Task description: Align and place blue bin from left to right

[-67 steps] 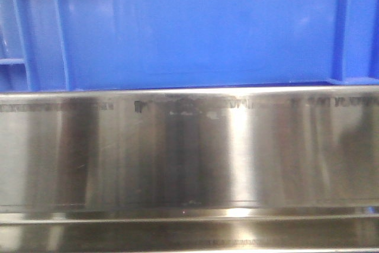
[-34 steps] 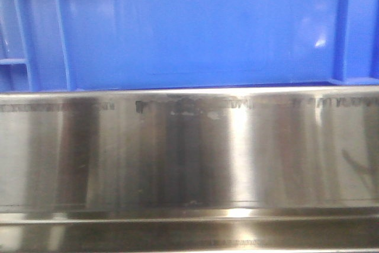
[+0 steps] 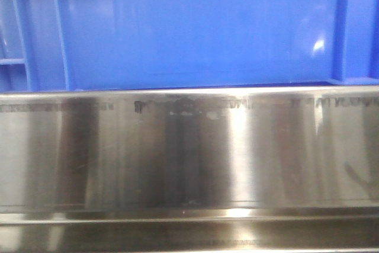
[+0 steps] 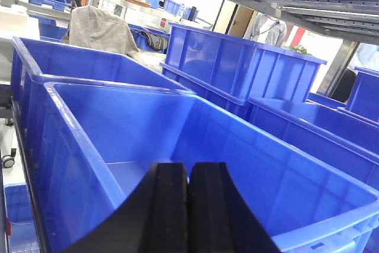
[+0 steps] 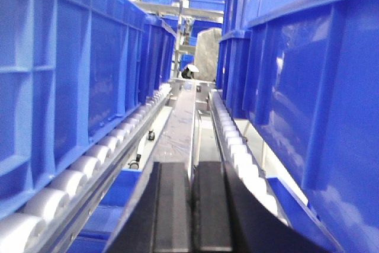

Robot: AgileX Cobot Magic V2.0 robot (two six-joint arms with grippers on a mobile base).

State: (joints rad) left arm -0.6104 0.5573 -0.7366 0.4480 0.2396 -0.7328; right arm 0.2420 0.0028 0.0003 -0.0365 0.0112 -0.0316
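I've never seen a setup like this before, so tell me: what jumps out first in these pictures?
The big bright blue plastic bin fills the top of the front view, sitting above a shiny brushed steel panel. From the left wrist, the black left tool, pads pressed together, points into an open, empty blue tote among rows of similar ones. From the right wrist, the closed right tool looks down a narrow aisle between white conveyor rollers carrying blue bins.

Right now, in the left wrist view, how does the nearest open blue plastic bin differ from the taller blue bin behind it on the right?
The nearest open blue plastic bin sits low, so its empty inside is visible; the taller blue ribbed bin stands higher and shows only its outer wall. The near bin's inner walls look smooth, while the tall one carries vertical ribs. Both are bright blue, rectangular and upright. The left gripper, jaws closed, hovers above the near bin.
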